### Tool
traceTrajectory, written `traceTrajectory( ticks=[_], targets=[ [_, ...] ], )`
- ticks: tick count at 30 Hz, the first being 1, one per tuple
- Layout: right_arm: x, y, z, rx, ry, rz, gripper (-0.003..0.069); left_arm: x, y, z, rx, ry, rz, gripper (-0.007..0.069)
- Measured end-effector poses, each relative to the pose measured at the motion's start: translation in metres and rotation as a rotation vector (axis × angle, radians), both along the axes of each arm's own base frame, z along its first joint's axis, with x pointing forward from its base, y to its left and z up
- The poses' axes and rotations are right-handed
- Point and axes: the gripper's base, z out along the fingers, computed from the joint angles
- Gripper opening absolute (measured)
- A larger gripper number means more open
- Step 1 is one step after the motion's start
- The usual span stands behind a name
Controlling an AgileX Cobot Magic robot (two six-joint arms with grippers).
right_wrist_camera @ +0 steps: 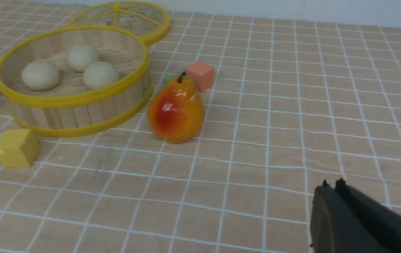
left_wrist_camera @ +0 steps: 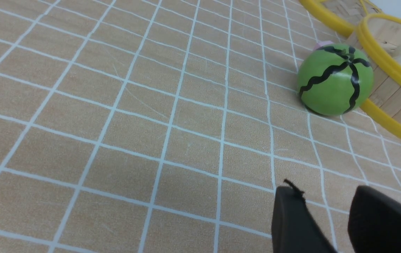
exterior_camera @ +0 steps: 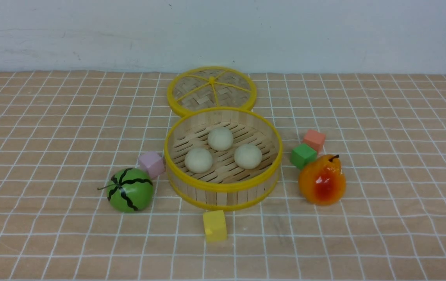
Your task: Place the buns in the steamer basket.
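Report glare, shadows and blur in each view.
Front view: even, soft light, faint shadows, a glare spot on the pear. Left wrist view: left gripper blurred at the frame edge, watermelon sharp. Right wrist view: pear shiny, right gripper dark and soft.

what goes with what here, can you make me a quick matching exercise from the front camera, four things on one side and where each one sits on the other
Things:
1. buns
2. yellow cube
3. pear
4. woven lid

Places:
a. behind the steamer basket, toward the wall
b. on the robot's right of the basket, next to the green cube
c. on the basket's slatted floor
d. in front of the basket, nearest the robot

Pairs: 1-c, 2-d, 3-b, 4-a
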Motion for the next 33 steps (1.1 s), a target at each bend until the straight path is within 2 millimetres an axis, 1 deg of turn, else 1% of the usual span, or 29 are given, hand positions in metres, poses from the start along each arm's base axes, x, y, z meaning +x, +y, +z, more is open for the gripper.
traceTrajectory(
  ticks=[2,7,10,11,12,13,15,16,17,21,33],
  targets=[
    [0.002,-0.002,-0.003,0.001,0.002,-0.026,-0.0006,0.0,0.0,0.0,0.0,0.0,0.0,0.0238],
    [0.01,-0.008,-0.023,0.014,-0.006,-0.106,0.0,0.0,0.0,0.0,0.0,0.0,0.0,0.0238],
    [0.013,-0.01,-0.045,0.05,-0.046,-0.136,0.0001,0.0,0.0,0.0,0.0,0.0,0.0,0.0238],
    [0.013,-0.01,-0.047,0.049,-0.05,-0.137,0.0001,0.0,0.0,0.0,0.0,0.0,0.0,0.0238],
    [0.014,-0.01,-0.061,0.057,-0.07,-0.138,0.0002,0.0,0.0,0.0,0.0,0.0,0.0,0.0238],
    [0.014,-0.01,-0.068,0.063,-0.081,-0.137,0.0003,0.0,0.0,0.0,0.0,0.0,0.0,0.0238],
    [0.015,-0.01,-0.09,0.058,-0.061,-0.142,0.0005,0.0,0.0,0.0,0.0,-0.001,0.0,0.0238],
    [0.015,-0.01,-0.091,0.057,-0.056,-0.143,0.0006,0.0,0.0,0.0,0.0,-0.001,0.0,0.0238],
    [0.015,-0.011,-0.097,0.05,-0.03,-0.153,0.0007,0.0,0.0,0.0,0.0,0.001,0.0,0.0238],
    [0.015,-0.012,-0.099,0.041,-0.004,-0.169,0.0013,0.0,0.0,0.0,0.0,0.0,0.0,0.0238],
    [0.014,-0.012,-0.1,0.044,0.006,-0.173,0.0022,0.0,0.0,0.0,0.0,0.0,0.0,0.0238]
  ],
)
